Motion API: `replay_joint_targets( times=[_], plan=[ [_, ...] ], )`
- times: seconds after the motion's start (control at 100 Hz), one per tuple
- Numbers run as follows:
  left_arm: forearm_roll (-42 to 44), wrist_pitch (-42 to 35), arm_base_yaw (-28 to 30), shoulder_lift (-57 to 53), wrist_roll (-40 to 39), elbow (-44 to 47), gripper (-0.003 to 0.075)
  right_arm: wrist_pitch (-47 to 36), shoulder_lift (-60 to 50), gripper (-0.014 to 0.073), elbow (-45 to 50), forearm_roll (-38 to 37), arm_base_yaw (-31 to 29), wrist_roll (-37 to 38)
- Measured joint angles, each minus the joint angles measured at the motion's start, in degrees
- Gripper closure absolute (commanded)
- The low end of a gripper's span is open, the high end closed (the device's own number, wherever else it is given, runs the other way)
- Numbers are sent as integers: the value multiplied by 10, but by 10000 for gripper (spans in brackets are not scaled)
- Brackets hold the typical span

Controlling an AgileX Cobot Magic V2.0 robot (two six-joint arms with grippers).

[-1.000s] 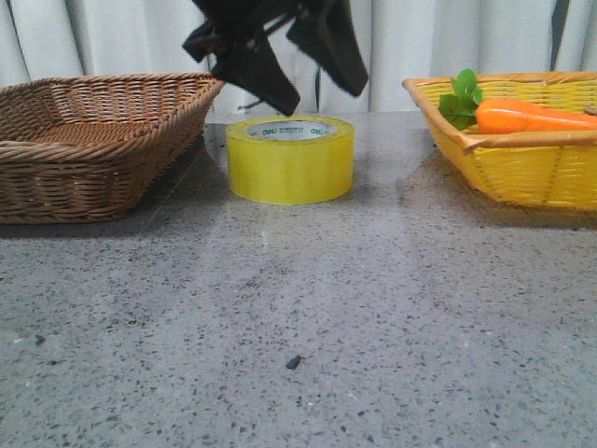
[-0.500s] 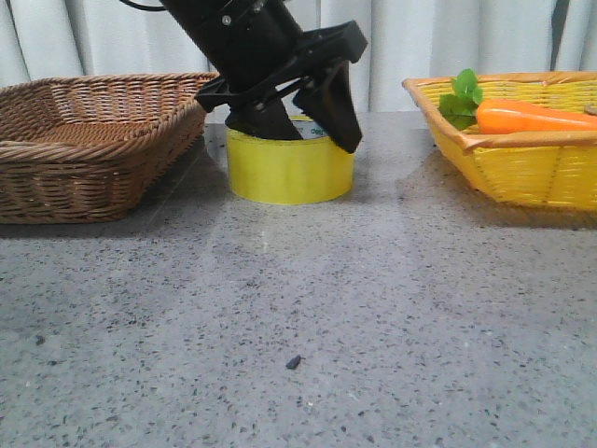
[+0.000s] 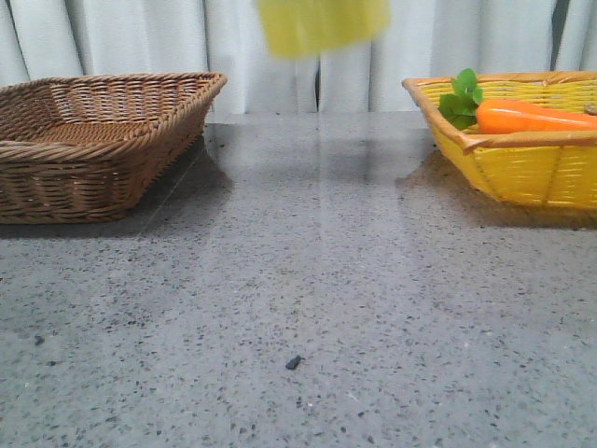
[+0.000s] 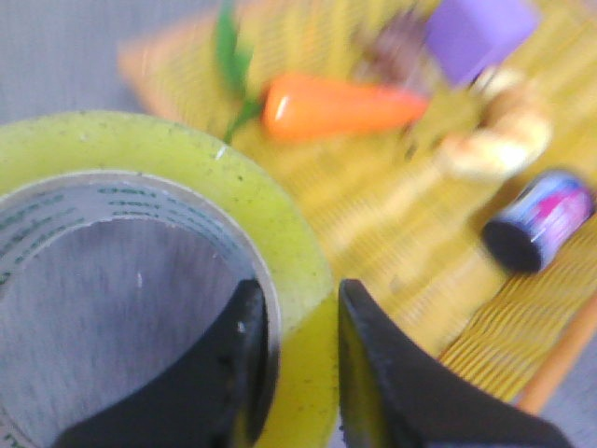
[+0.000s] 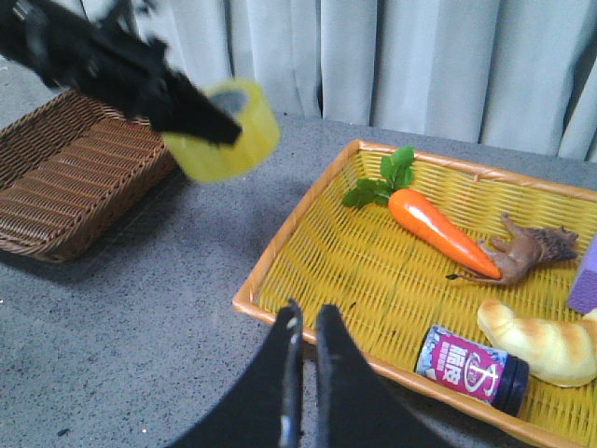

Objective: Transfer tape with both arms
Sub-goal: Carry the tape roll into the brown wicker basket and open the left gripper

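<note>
The yellow tape (image 3: 323, 24) hangs in the air at the top of the front view, blurred, above the table's far middle. My left gripper (image 4: 297, 308) is shut on the tape's wall (image 4: 280, 233), one finger inside the whitish inner ring, one outside. The right wrist view shows the left arm (image 5: 103, 65) holding the tape (image 5: 229, 131) aloft between the two baskets. My right gripper (image 5: 306, 322) is shut and empty, low over the table beside the yellow basket's near rim (image 5: 280, 313). It does not show in the front view.
A brown wicker basket (image 3: 93, 140) stands at the left, empty. A yellow basket (image 3: 522, 159) at the right holds a toy carrot (image 3: 532, 117), a toy animal (image 5: 532, 252), a bread roll (image 5: 546, 341), a can (image 5: 471, 364) and a purple block (image 5: 586, 280).
The left gripper came down on the tape on the table, closed on its wall, and lifted it up out of the front view's middle to the top edge.
</note>
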Motion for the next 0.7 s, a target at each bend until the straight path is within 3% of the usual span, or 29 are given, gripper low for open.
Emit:
replay_joint_targets(
  times=[0.14,0.31,0.54,0.61,0.7],
  plan=[
    [46,6,8,-60,1,-37,741,-1,12,648,0,-2,0,0],
    [207,79,54,-104,-31,-38,741,-2,20,648,4,-2,0,0],
    [271,110,150,-101,-55,79,737,1,20,648,26,-3,0,0],
    [270,101,173,-98,-60,120,686,6,20,648,30,-3,0,0],
    [268,99,196,-98,-70,156,521,11,20,648,34,-3,0,0]
  ],
)
